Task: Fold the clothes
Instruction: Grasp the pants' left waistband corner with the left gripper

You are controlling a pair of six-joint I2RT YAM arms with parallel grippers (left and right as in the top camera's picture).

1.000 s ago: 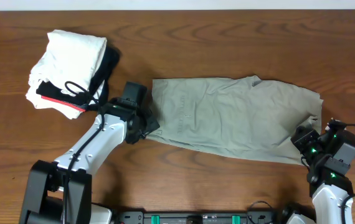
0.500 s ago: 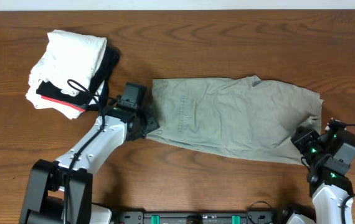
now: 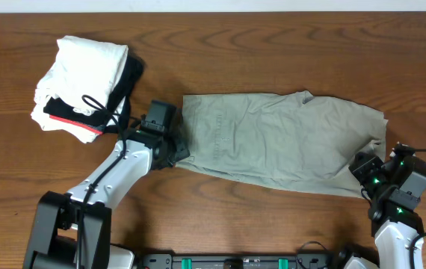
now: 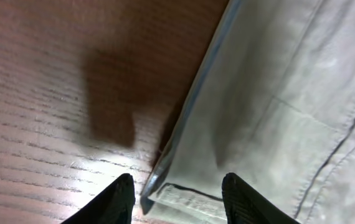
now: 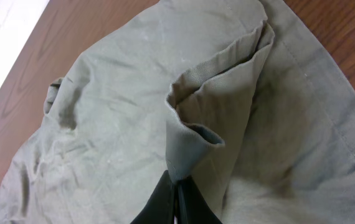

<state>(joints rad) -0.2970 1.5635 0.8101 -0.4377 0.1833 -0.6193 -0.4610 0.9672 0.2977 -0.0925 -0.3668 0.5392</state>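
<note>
An olive-green garment (image 3: 280,146) lies spread across the middle of the table. My left gripper (image 3: 177,152) sits at its near left corner. In the left wrist view the left gripper (image 4: 177,202) is open, its fingers either side of the garment's corner hem (image 4: 184,196). My right gripper (image 3: 364,166) is at the garment's right end. In the right wrist view the right gripper (image 5: 177,196) is shut on a raised fold of the garment (image 5: 193,140).
A stack of folded white, black and red clothes (image 3: 86,90) sits at the back left of the wooden table (image 3: 273,52). A black cable loop lies on the stack's near edge.
The left gripper has edged very slightly toward the garment's corner. The right arm and garment have not visibly moved.
</note>
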